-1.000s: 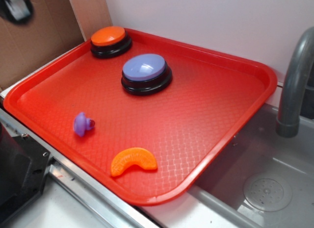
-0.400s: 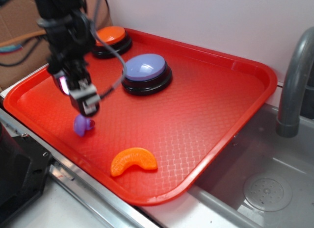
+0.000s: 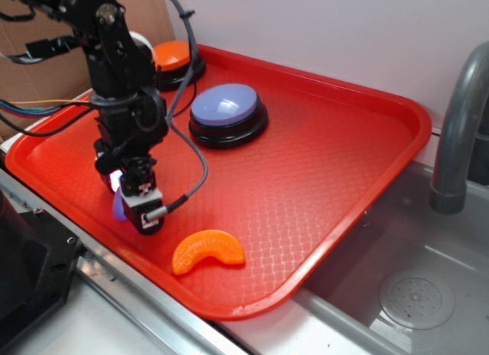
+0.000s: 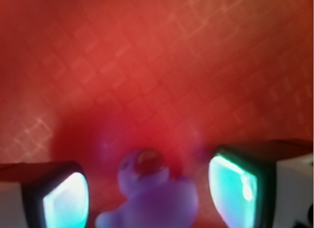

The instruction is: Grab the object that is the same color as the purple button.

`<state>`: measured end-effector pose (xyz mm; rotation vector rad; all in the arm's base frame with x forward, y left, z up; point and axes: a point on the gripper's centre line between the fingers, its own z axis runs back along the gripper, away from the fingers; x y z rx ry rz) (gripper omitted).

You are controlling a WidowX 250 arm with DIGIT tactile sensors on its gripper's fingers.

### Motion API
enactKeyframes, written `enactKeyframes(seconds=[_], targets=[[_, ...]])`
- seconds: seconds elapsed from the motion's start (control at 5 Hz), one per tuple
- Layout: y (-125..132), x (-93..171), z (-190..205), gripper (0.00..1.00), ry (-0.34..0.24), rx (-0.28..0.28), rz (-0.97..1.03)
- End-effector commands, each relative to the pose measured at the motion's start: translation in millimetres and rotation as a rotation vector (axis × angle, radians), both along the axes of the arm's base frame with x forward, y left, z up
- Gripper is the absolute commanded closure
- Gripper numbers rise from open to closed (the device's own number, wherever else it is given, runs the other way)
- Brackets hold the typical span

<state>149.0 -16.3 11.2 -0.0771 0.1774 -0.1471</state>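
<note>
The object, a tiny lavender-purple toy with a reddish stub, lies on the red tray between my two fingers in the wrist view, with a gap on each side. From outside only a sliver of the object shows behind my gripper, which is lowered over it near the tray's front left rim. My gripper is open. The purple button, a lavender dome on a black base, sits farther back on the tray.
An orange crescent slice lies right of my gripper near the front rim of the red tray. An orange-domed button stands at the back, partly behind my arm. A grey faucet and sink lie to the right.
My arm came in from the upper left and dropped toward the front rim. The gripper now straddles the purple toy, which has stayed in place.
</note>
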Motion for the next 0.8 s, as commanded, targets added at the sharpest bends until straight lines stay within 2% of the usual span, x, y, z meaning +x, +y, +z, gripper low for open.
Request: enactKeyframes(seconds=[0.0,0.2,0.4,0.6], targets=[[2.5,-4.2,3.6,1.00,0.025,0.004,-0.006],[3.6,-1.6,13.3,1.00,0.023,-0.040,0.016],[2.9,18.3,49.8,1.00,0.013,-0.047,0.082],[7.6,45.0,102.7,1.00,-0.129,-0.062,0.108]])
